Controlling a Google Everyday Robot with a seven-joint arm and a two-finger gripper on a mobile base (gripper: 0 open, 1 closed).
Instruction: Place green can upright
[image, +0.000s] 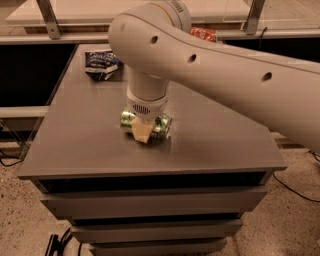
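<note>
The green can (162, 127) lies on its side near the middle of the grey table (80, 145). My gripper (144, 128) comes straight down over it from the big white arm (210, 65), and its wrist hides the can's middle. The near tan finger (143, 132) rests flat against the can's front side. The far finger is hidden behind the can. Only the can's two ends show, one on each side of the finger.
A dark blue snack bag (101, 64) lies at the table's back left. An orange-red can (204, 34) sits on the ledge behind the arm. Metal posts (47, 17) stand along the back. The table's front edge is some way in front of the can.
</note>
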